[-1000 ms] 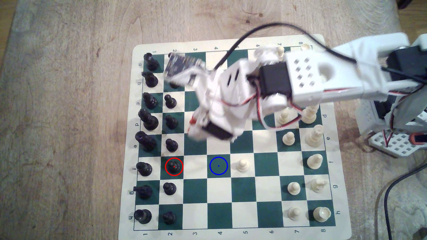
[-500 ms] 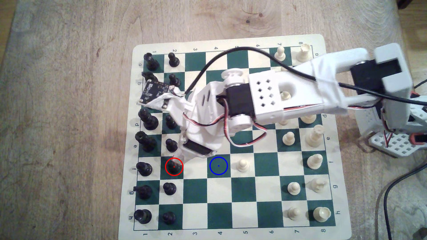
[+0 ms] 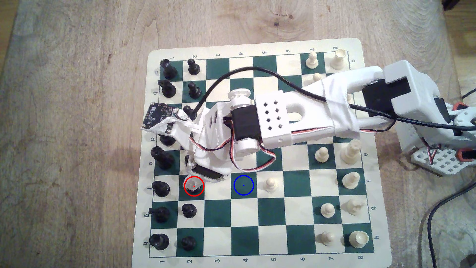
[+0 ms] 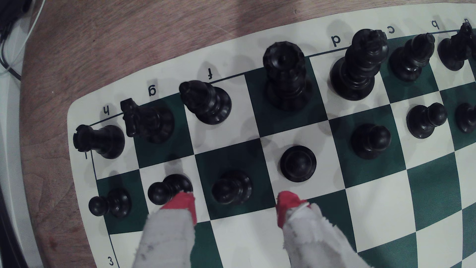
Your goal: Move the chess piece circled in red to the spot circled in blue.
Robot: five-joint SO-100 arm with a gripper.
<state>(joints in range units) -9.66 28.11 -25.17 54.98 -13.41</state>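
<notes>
- The black pawn point(image 4: 231, 187) stands on its red-ringed green square in file f, between the gripper's point(image 4: 235, 203) spread red fingertips point(image 4: 286, 204), untouched.
- The blue-ringed square point(image 3: 243, 185) lies two squares toward the exterior view's right, the white square between bare.
- A cream pawn point(image 3: 270, 184) sits just beyond it.
- The chessboard's point(image 3: 257, 260) edge is well apart.

Glossy black plastic pawn point(image 4: 231, 187) catches soft highlights on a smooth, matt green-and-cream chessboard mat point(image 3: 257, 46), which lies flat like vinyl on a grainy, knotted wooden table point(image 3: 77, 103). The gripper point(image 4: 235, 206) has fingers point(image 4: 304, 232) wrapped in frayed white cloth, tipped with red tape. The arm point(image 3: 296, 116) is matt white moulded plastic.
</notes>
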